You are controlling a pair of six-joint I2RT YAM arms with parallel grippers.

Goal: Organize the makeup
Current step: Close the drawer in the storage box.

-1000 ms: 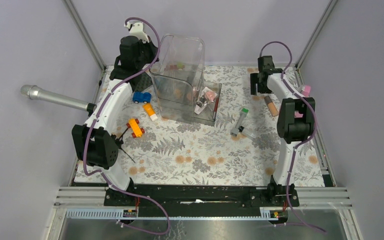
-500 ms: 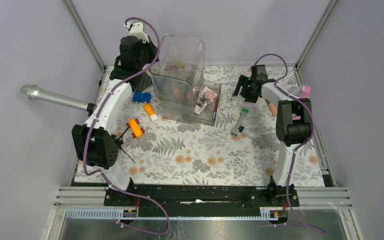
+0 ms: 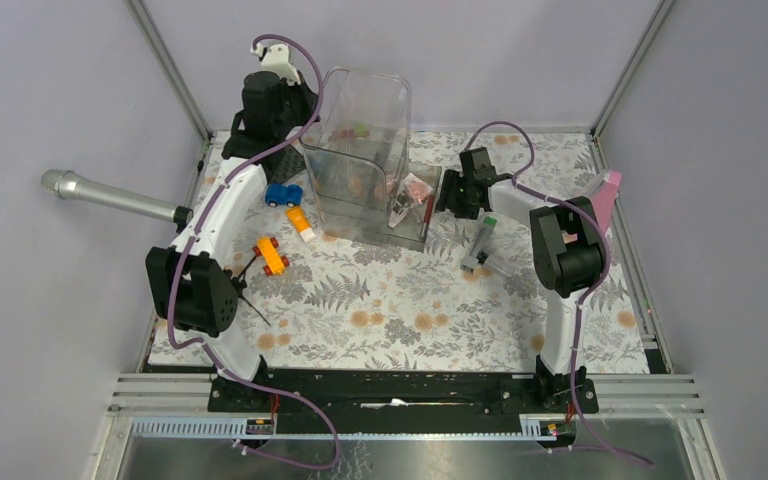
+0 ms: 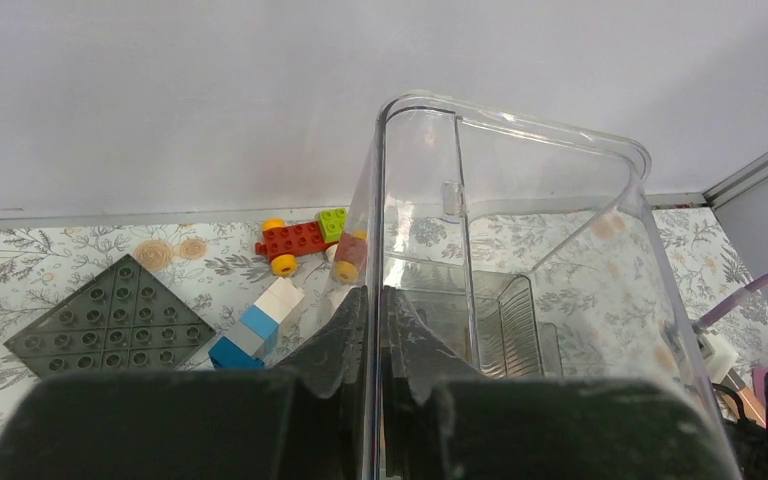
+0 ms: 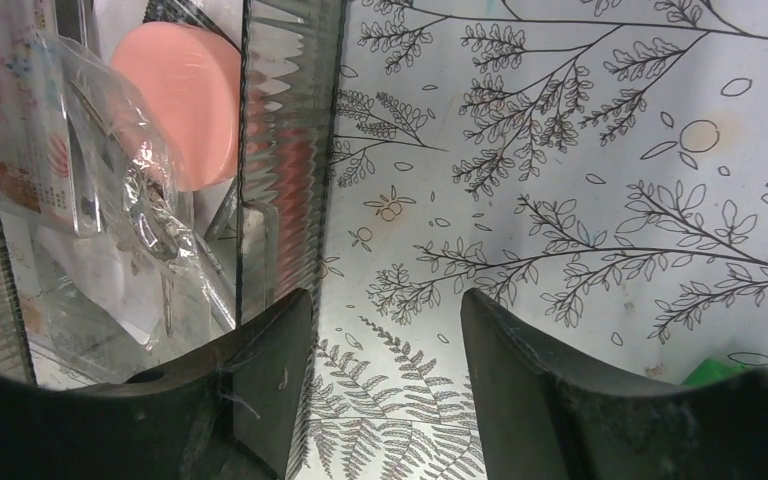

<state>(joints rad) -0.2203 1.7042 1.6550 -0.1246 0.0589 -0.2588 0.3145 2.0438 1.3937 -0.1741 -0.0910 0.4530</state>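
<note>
Nearest the bases, the grey tube with green cap (image 3: 481, 243) lies on the floral cloth (image 3: 390, 300), just behind the right gripper (image 5: 385, 300) on its right-finger side. That gripper sits low over the cloth, jaws moderately apart with nothing between them, its left finger beside the ribbed wall of the low clear tray (image 5: 285, 150). A coral-pink disc (image 5: 185, 110) lies inside, ahead and left. Farther back, the left gripper (image 4: 375, 305) is pinched narrow on the wall of the tall clear container (image 4: 520, 200). A red block car (image 4: 295, 240) lies ahead-left of it.
</note>
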